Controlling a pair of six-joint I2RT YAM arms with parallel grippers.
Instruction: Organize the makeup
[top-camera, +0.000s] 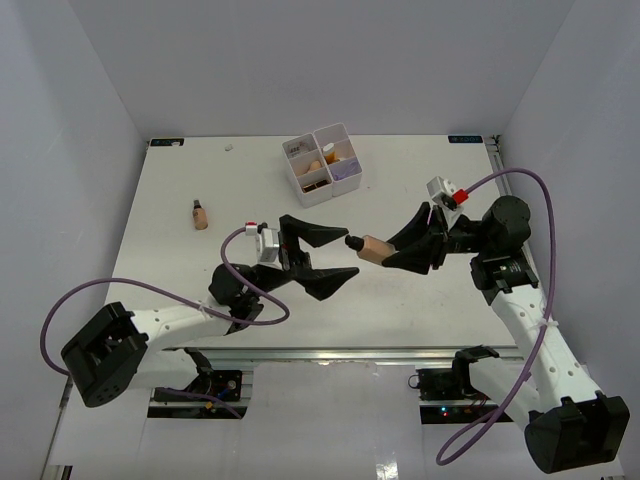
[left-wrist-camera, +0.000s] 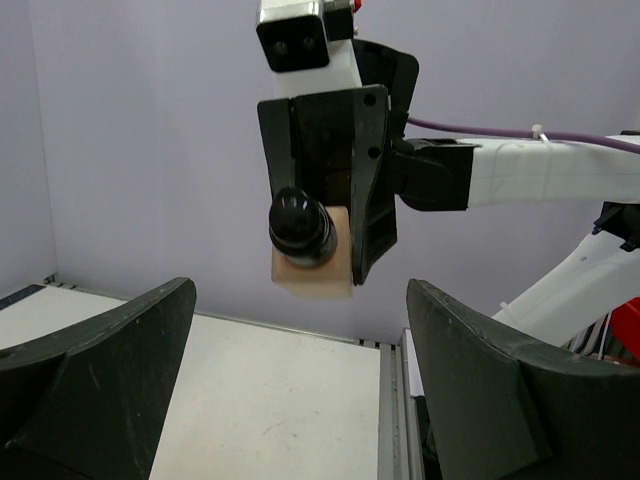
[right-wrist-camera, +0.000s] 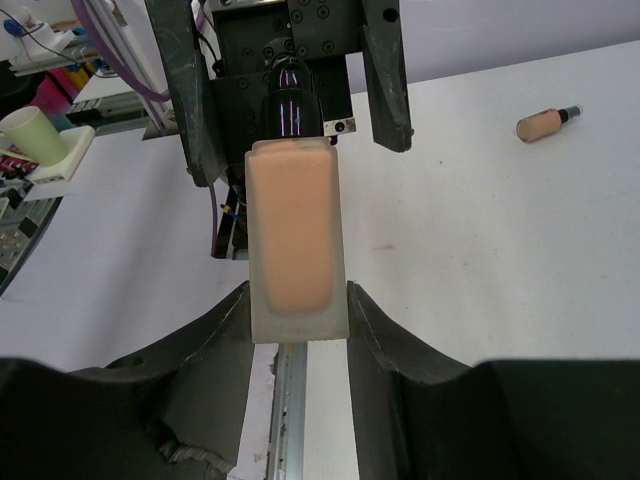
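Observation:
My right gripper (top-camera: 388, 252) is shut on a tan bottle with a dark cap (top-camera: 370, 246), held level above the table with the cap toward the left arm. In the right wrist view the bottle (right-wrist-camera: 295, 240) sits clamped between both pads. My left gripper (top-camera: 351, 255) stands wide open facing it, its fingertips on either side of the cap and apart from it. The left wrist view shows the bottle (left-wrist-camera: 305, 245) end-on, above and beyond the open left fingers (left-wrist-camera: 100, 370). A small tan bottle (top-camera: 200, 213) lies on the table at the left and shows in the right wrist view too (right-wrist-camera: 545, 123).
The white divided box (top-camera: 345, 185) stands at the back centre, with small makeup items in its compartments, among them a beige sponge (top-camera: 314, 165). The table's metal front rail (top-camera: 350, 352) runs below both grippers. Purple cables loop beside each arm.

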